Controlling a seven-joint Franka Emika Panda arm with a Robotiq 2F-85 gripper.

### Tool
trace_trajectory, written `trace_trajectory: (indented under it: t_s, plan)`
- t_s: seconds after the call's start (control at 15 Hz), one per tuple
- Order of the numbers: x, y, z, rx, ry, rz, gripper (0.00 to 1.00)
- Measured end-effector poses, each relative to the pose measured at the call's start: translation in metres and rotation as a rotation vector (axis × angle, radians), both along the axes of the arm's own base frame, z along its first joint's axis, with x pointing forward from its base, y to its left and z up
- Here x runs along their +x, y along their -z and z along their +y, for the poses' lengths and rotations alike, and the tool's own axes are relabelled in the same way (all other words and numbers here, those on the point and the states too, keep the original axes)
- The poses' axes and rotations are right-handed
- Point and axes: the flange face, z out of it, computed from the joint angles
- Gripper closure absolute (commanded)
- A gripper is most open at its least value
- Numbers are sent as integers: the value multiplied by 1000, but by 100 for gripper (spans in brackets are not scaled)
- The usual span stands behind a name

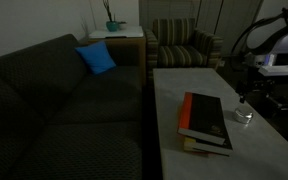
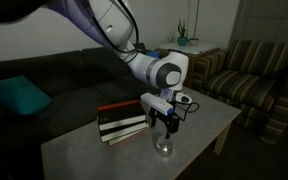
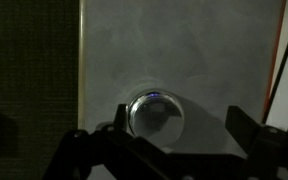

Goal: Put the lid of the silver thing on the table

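The silver thing (image 3: 156, 115) is a small round shiny tin standing on the pale table (image 3: 184, 50). Its lid, the shiny round top, sits on it; I cannot tell lid from body. My gripper (image 3: 182, 125) is open and hangs just above the tin, which lies nearer one finger than the other. In both exterior views the gripper (image 1: 246, 100) (image 2: 167, 127) points down over the tin (image 1: 243, 116) (image 2: 164, 148), near the table's edge (image 1: 184, 80) (image 2: 94, 155). Nothing is held.
A red-and-black book stack (image 1: 206, 120) (image 2: 122, 122) lies on the table close beside the tin. A dark sofa (image 1: 64, 100) with a blue pillow (image 1: 96, 58) runs along one side. A striped armchair (image 1: 184, 45) and a side table with a plant (image 1: 114, 30) stand beyond.
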Motion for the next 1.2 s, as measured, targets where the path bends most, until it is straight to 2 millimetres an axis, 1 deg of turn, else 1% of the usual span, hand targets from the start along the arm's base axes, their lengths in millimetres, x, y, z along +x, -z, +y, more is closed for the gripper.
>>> trace_trajectory:
  t_s: [0.33,0.53,0.73,0.93,1.07,1.2]
  plan:
    - [-16,27,-9,-43,120,-62,0]
    - [-25,36,-18,-46,191,-43,0]
    - [-28,36,-32,-34,226,-45,0]
    - [-27,33,-43,-17,205,-56,0]
    - [-26,30,-47,-13,193,-60,0]
    - [-26,30,-46,-13,190,-61,0]
